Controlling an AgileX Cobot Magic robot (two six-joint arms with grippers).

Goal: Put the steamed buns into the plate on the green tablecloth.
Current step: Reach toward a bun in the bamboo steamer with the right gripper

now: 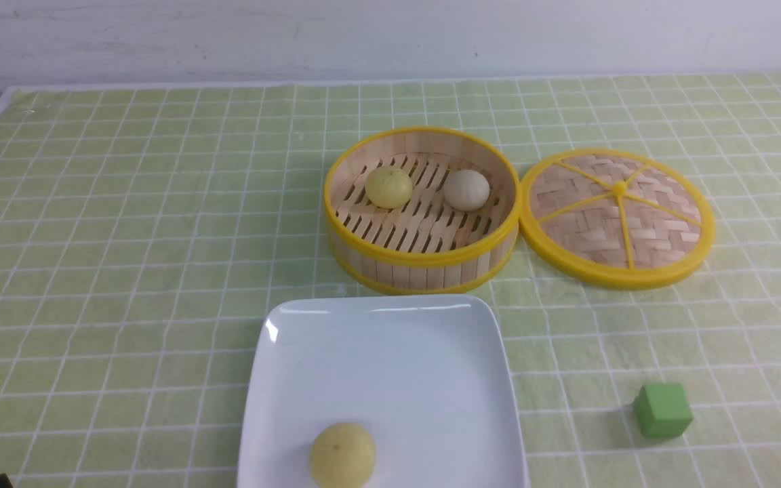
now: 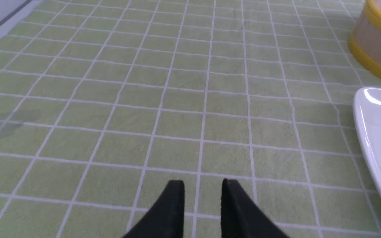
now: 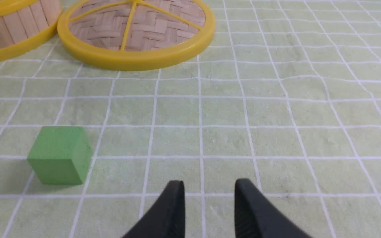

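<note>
A pale yellow steamed bun (image 1: 342, 455) lies in the white square plate (image 1: 390, 339) at the near middle of the green tablecloth (image 1: 126, 237). A second pale yellow bun (image 1: 389, 187) and an off-white bun (image 1: 466, 189) sit in the bamboo steamer basket (image 1: 424, 254) behind the plate. My left gripper (image 2: 202, 185) is open and empty, low over bare cloth, with the plate's rim (image 2: 364, 132) off to one side. My right gripper (image 3: 208, 185) is open and empty over bare cloth. Only the tips of my left gripper's jaws show in the front view.
The round woven lid (image 1: 617, 217) lies flat to the right of the basket and shows in the right wrist view (image 3: 137, 29). A small green cube (image 1: 662, 409) sits right of the plate, near my right gripper (image 3: 60, 155). The basket wall (image 2: 375, 43) shows in the left wrist view.
</note>
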